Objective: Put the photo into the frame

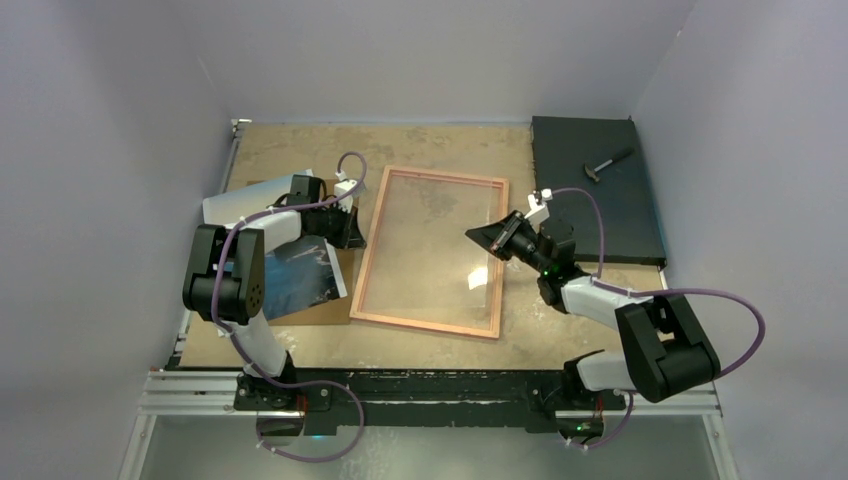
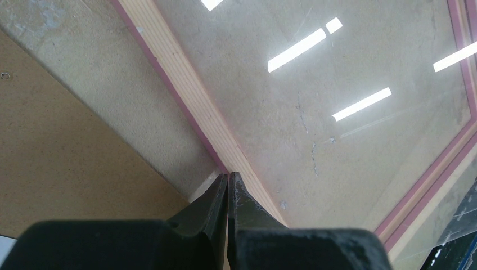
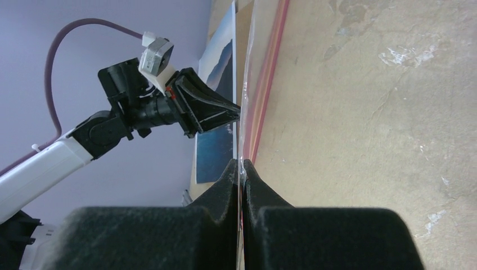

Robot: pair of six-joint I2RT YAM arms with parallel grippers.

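Note:
The frame [image 1: 425,324] lies back-up mid-table, pale wood rim [image 2: 191,95] around a clear glossy pane. My left gripper [image 1: 358,232] is shut and empty, its tips [image 2: 228,175] at the outer edge of the frame's left rim. Over the pane's right part, my right gripper [image 1: 470,235] is shut on a thin clear sheet that runs edge-on between its fingers [image 3: 241,163], apparently the pane. The photo [image 1: 300,268], dark blue with a white border, lies left of the frame on a brown board, partly under my left arm. It also shows behind the left gripper [image 3: 236,111] as a blue strip [image 3: 216,152].
A brown backing board [image 1: 335,305] lies under the photo at the left. At the back right is a black mat [image 1: 595,200] with a small hammer-like tool [image 1: 608,165] on it. Lilac walls close in on three sides.

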